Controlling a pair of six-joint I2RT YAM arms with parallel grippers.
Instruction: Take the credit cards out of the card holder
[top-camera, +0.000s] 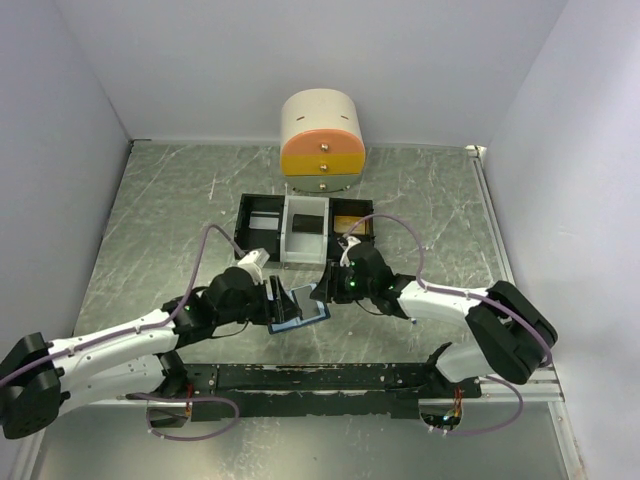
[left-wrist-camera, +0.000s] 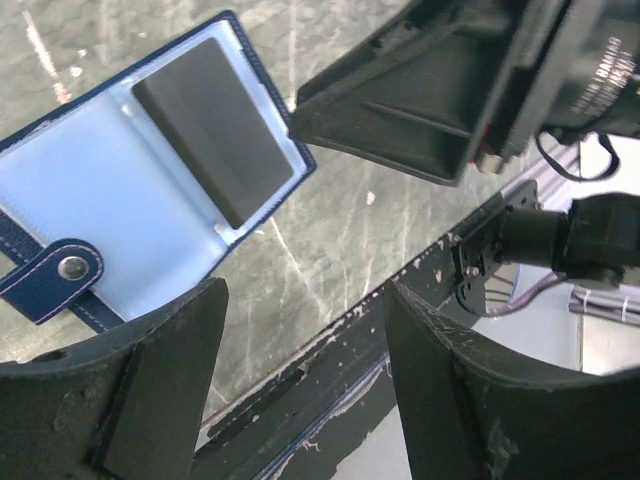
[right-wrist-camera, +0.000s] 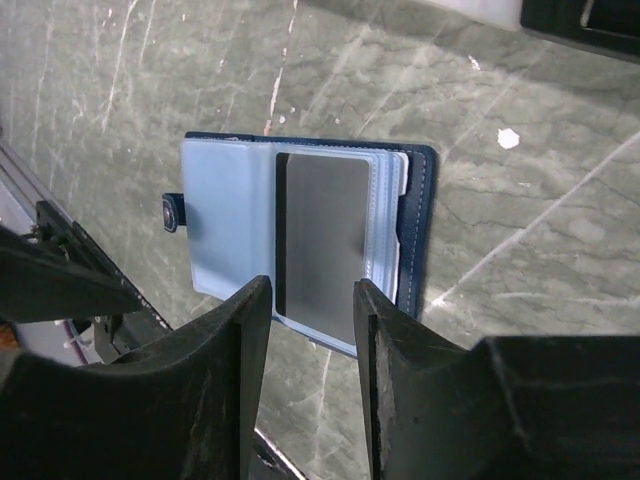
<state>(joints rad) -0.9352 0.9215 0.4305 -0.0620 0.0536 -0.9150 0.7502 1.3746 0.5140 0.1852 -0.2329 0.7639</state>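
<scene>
The card holder (top-camera: 303, 312) lies open on the table between my two grippers, light blue inside (right-wrist-camera: 225, 225) with a dark blue edge and clasp tab (left-wrist-camera: 55, 280). A grey credit card (right-wrist-camera: 325, 240) sits in its pocket, showing dark in the left wrist view (left-wrist-camera: 213, 128). My right gripper (right-wrist-camera: 312, 290) hovers at the holder's right edge, fingers apart, with the card's end showing in the gap. My left gripper (left-wrist-camera: 305, 290) is open beside the clasp side of the holder (left-wrist-camera: 90, 190) with only table between its fingers. In the top view the left gripper (top-camera: 278, 300) and right gripper (top-camera: 332, 285) flank the holder.
A black-and-white three-compartment tray (top-camera: 262, 212) stands just behind the grippers. Behind it is a cream, orange and yellow drawer cabinet (top-camera: 322, 145). The black mounting rail (top-camera: 320, 380) runs along the table's near edge. White walls close in both sides.
</scene>
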